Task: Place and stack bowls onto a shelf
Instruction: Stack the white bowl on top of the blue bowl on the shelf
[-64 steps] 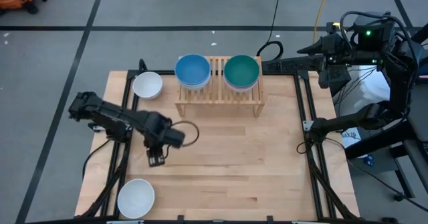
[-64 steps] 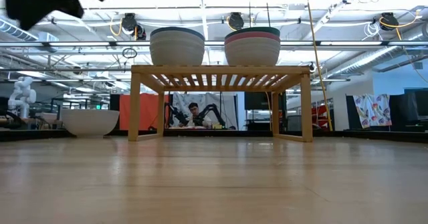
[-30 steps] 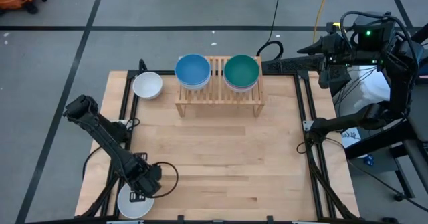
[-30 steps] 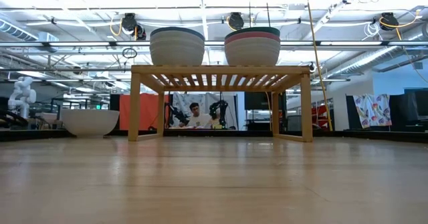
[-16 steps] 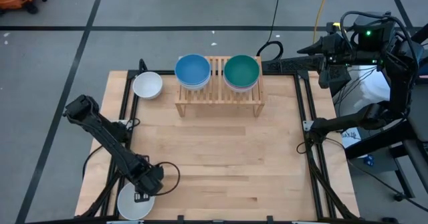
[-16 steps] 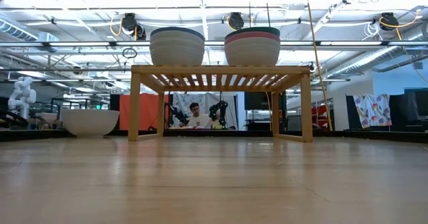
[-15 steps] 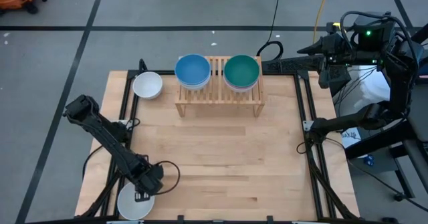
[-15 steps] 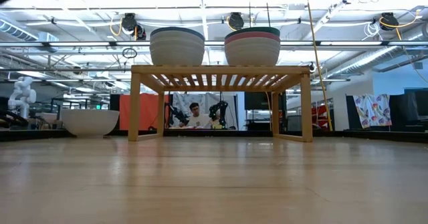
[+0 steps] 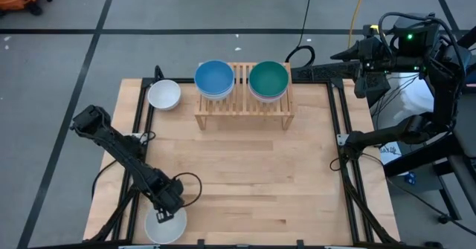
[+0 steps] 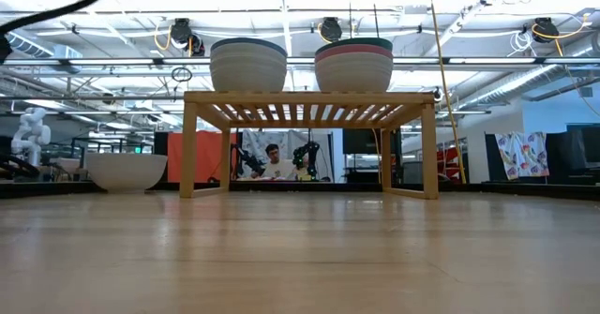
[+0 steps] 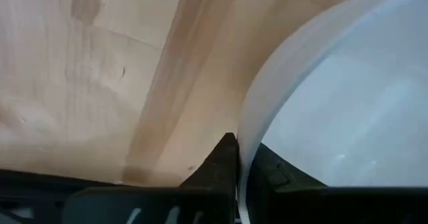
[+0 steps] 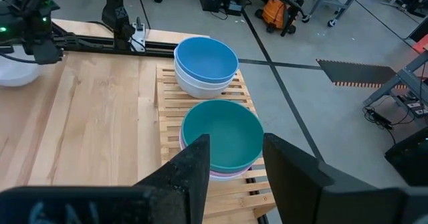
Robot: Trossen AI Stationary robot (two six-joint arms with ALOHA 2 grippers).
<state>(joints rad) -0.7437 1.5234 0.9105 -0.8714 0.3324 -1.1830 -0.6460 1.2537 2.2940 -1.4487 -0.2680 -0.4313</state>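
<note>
Left gripper (image 9: 164,216) has its jaws pinched on the rim of a white bowl (image 9: 165,227) at the desk's (image 9: 253,175) near-left corner. On the shelf (image 9: 243,102) sit 2 stacks, the blue bowl (image 9: 214,76) topping the left one, the green bowl (image 9: 268,78) the right. Right gripper (image 12: 233,158), jaws apart and empty, waits far right.

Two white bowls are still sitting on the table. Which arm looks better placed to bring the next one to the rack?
Left, probably. The left gripper is already clamped on the rim of the near white bowl, as the left wrist view shows. The right gripper waits open beyond the shelf, away from both loose bowls.
</note>
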